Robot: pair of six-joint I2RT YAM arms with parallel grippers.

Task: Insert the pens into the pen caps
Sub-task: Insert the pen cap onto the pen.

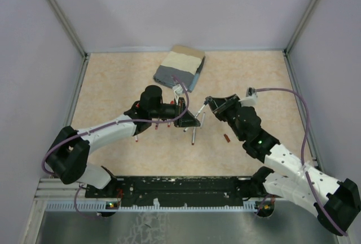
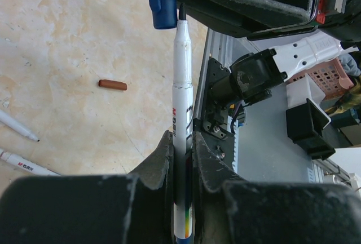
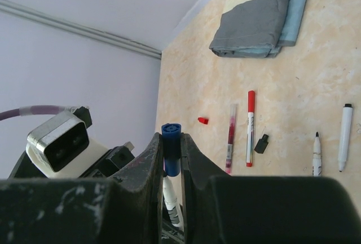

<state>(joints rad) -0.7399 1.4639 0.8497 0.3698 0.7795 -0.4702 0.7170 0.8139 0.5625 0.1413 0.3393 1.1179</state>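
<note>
**Almost mated, slightly off line**

Left jaws pinch the pen [image 2: 181,86] by its barrel; right jaws pinch the cap [image 2: 162,1], both above the tabletop's [image 1: 113,75] middle. From the left wrist, the pen's long axis runs 6 to 12, nib at 12, just off the cap's 3 o'clock edge. A sideways correction seems needed.

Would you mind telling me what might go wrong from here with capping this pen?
1. In the left wrist view, the tip of the pen sits beside the blue cap, not clearly in its mouth. Pushing may miss or twist the cap in the right hand.
2. The left hand grips the pen far from its tip, so the barrel may slide or tilt under load.
</note>
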